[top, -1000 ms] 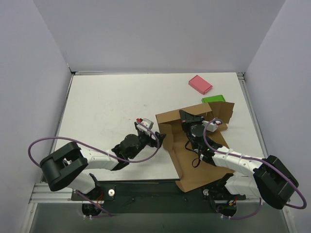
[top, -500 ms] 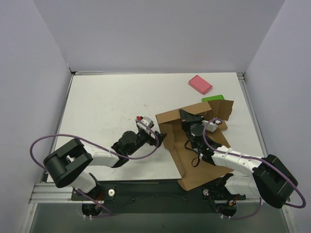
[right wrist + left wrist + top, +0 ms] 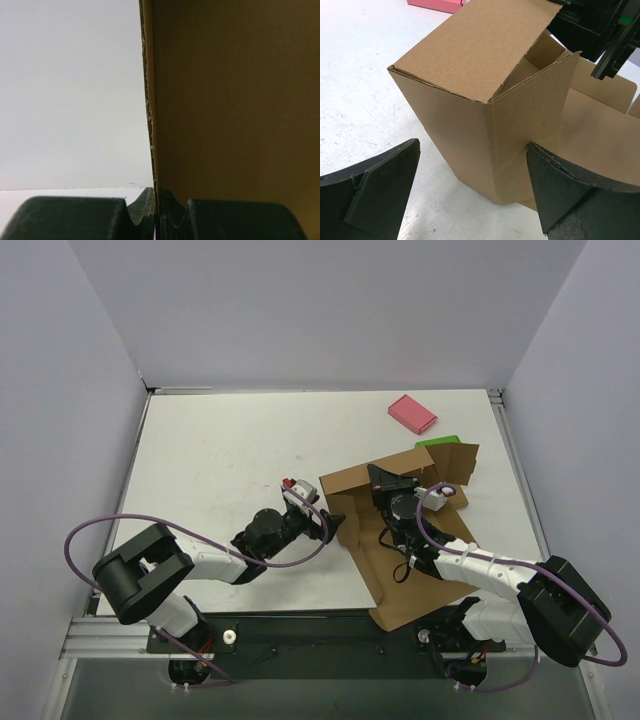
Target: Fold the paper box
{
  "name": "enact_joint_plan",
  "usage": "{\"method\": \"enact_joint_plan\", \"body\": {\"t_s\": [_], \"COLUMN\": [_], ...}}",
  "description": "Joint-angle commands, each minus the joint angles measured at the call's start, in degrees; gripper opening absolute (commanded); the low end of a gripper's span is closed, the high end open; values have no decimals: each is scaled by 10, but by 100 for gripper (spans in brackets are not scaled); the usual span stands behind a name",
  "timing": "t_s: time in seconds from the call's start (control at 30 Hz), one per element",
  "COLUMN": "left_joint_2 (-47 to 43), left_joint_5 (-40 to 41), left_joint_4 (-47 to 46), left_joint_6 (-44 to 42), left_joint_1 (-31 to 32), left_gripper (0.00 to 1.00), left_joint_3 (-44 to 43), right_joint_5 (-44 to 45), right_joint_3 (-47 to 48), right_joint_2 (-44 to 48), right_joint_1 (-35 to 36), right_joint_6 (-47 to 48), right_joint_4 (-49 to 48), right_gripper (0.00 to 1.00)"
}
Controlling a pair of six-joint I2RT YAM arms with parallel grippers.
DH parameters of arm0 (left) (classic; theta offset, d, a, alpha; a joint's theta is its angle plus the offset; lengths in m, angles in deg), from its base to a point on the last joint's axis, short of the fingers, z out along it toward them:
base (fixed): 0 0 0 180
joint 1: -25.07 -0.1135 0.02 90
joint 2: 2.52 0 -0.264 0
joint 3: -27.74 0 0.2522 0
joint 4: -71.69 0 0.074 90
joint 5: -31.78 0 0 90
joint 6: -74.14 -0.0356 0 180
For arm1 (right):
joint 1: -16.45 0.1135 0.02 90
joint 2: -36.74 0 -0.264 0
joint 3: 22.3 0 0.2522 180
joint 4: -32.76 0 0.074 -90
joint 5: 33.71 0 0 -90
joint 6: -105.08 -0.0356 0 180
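The paper box (image 3: 400,550) is a large brown cardboard sheet at the right of the table, partly folded, with one corner raised. In the left wrist view that raised corner (image 3: 485,95) stands between my left fingers. My left gripper (image 3: 335,523) is open around it, and its right finger (image 3: 580,195) touches the box's side wall. My right gripper (image 3: 385,483) is shut on a raised flap of the box, whose edge (image 3: 149,100) runs straight up from between the closed fingers in the right wrist view.
A pink block (image 3: 412,413) lies at the back right. A green block (image 3: 438,443) sits just behind the box, partly hidden by a flap. The white table (image 3: 220,460) is walled on three sides.
My left gripper has crept a little right toward the box's raised corner. The right gripper and its flap have hardly moved.
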Motion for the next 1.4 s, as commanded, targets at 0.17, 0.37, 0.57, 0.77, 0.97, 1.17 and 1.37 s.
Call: {"method": "enact_joint_plan", "body": {"t_s": [0.17, 0.37, 0.57, 0.77, 0.97, 1.17, 1.37], "left_joint_2": [21, 19, 30, 32, 28, 14, 17], "left_joint_5": [113, 168, 176, 156, 82, -1, -46], "left_joint_4": [18, 8, -17, -44, -31, -10, 20], "left_joint_6": [9, -10, -51, -105, -139, -127, -127], "left_joint_1": [1, 2, 3, 4, -2, -34, -57], "left_gripper": [97, 88, 71, 57, 53, 79, 88], "left_joint_3": [-71, -67, -68, -67, -78, -65, -75], "right_joint_5": [-100, -99, -104, -127, -137, -139, -143], "right_joint_3": [-7, 0, 5, 7, 5, 1, 6], "right_joint_2": [-13, -4, 2, -5, -11, -10, -13], "right_joint_1": [37, 43, 49, 50, 52, 53, 53], "right_joint_6": [-4, -7, -22, -37, -44, -45, -44], "right_joint_4": [51, 72, 94, 87, 76, 76, 74], "right_gripper": [0, 0, 0, 0, 0, 0, 0]}}
